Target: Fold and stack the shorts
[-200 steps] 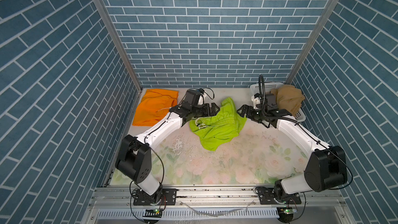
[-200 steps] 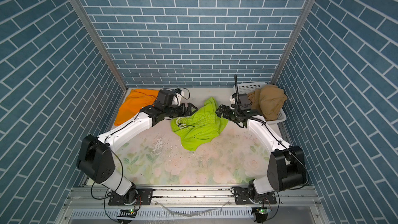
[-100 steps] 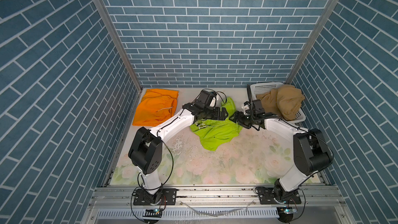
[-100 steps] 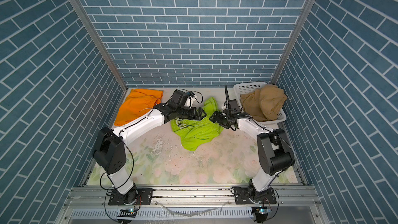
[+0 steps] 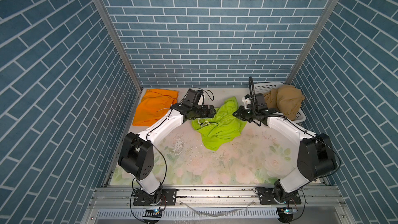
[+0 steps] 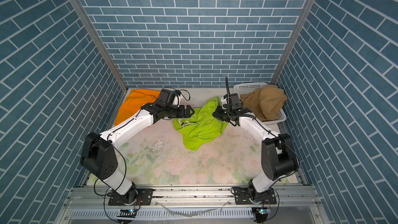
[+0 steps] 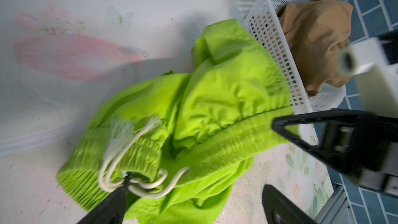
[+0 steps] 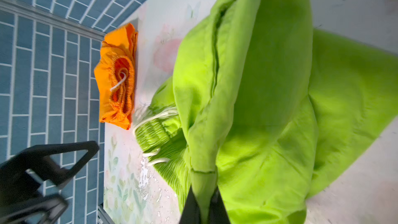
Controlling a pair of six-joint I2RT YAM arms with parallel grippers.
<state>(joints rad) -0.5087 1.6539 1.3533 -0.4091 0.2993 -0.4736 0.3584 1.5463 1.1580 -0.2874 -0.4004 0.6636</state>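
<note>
One grip is new: the right gripper (image 8: 203,190) has just pinched the lime green shorts (image 8: 269,104), the left gripper (image 6: 189,111) opposite gaping wide, so spreading can start.

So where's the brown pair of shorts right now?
In both top views the tan-brown shorts sit heaped in the white basket in the back right corner, right of the lime green shorts.

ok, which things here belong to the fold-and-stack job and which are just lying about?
Job:
- orange shorts, at the back left
- green shorts, crumpled mid-table
- tan shorts, in the basket
- right gripper, shut on green shorts
- left gripper, open at their drawstring

Lying about:
- basket
- mat
</note>
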